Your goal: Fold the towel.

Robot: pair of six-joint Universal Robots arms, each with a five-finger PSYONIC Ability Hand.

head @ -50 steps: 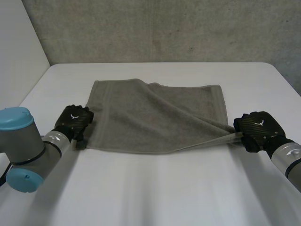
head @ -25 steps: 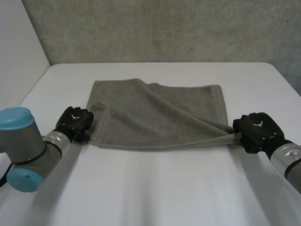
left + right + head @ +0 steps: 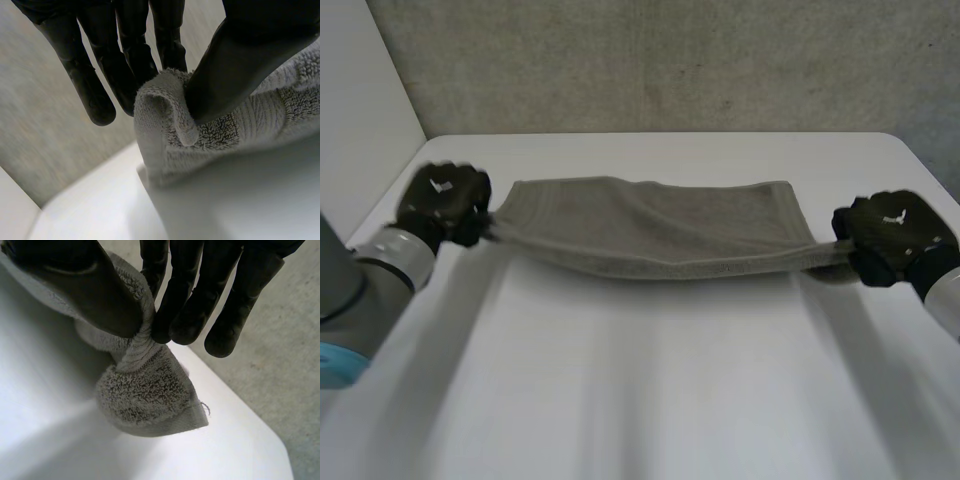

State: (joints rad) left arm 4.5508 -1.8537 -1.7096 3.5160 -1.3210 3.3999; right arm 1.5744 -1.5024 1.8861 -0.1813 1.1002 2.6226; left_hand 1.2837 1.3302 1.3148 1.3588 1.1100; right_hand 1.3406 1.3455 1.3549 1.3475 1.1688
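Well, the grey towel (image 3: 650, 235) is pulled taut between the two hands over the far half of the white surface (image 3: 650, 400), sagging slightly in the middle. The left hand (image 3: 442, 200) pinches one corner between thumb and fingers near the surface's left edge. The right hand (image 3: 892, 235) pinches the opposite corner the same way near the right edge.

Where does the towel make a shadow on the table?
Left wrist view: the table looks grey right under the towel corner pinched by the left robot hand. Right wrist view: a soft grey patch lies on the table beneath the corner pinched by the right robot hand. Head view: any shadow along the towel is too faint to trace.
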